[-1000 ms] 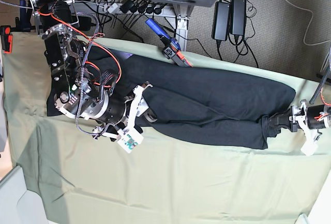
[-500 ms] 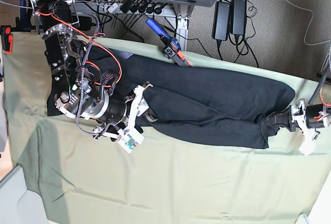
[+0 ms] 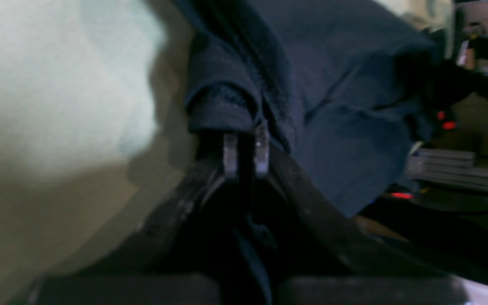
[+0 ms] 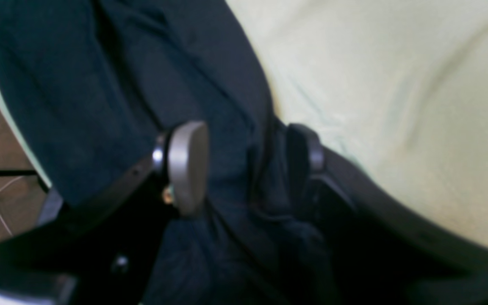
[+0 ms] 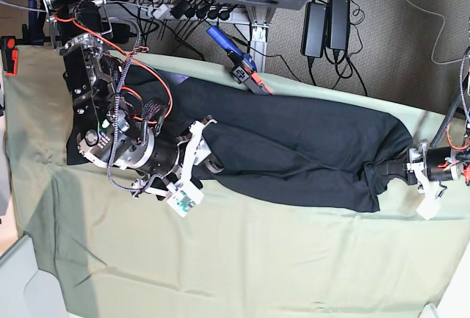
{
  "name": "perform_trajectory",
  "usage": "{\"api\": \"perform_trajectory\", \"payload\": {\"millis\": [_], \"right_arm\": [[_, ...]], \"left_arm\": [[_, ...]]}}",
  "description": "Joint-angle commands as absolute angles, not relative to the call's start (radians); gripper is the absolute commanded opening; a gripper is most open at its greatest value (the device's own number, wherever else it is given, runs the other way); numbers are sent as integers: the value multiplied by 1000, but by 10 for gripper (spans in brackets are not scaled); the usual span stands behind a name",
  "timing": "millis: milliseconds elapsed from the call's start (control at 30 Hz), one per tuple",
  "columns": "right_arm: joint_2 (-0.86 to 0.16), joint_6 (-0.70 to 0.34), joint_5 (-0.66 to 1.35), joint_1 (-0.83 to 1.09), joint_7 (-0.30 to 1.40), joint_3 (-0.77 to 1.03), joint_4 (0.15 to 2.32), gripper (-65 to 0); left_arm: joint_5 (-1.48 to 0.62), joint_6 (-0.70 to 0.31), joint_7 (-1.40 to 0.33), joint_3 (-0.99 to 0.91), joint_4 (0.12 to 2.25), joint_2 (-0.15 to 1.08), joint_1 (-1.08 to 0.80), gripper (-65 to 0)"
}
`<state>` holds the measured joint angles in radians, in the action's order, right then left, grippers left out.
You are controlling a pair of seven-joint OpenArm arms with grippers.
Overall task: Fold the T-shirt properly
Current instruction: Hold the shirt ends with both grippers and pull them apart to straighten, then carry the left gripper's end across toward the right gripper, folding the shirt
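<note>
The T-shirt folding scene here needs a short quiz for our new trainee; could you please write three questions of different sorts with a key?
1. True or false: the left gripper is shut on the T-shirt.
2. What colour is the table cloth? A. pale green B. red C. white
3. Fill in: in the right wrist view, black fabric lies ____ the fingers of the right gripper.

Key: 1 true; 2 A; 3 between.

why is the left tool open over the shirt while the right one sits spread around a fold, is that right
Not quite: the left tool is shut on the shirt, pinching a bunched edge, as the left wrist view shows. The right tool does sit spread around a fold.
</note>
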<state>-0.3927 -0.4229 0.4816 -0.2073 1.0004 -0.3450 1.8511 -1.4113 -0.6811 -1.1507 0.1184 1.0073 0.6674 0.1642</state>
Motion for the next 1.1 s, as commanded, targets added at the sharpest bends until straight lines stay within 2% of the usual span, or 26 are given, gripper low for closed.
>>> {"api": "perform_trajectory", "payload": {"millis": [0, 367, 900, 1067], "right_arm": [[-398, -498, 486, -224, 984, -334, 1865, -347], [-398, -497, 488, -224, 983, -223, 1865, -347], [-399, -498, 505, -224, 985, -79, 1865, -347], [-399, -498, 505, -224, 984, -42, 1865, -347]], "left_arm": [[-1413, -698, -1139, 110, 1017, 690, 192, -650], [-1365, -698, -1139, 110, 1017, 717, 279, -650], [-1173, -698, -1019, 110, 1017, 794, 371, -650], [-1171, -698, -1025, 110, 1036, 798, 385, -650]]}}
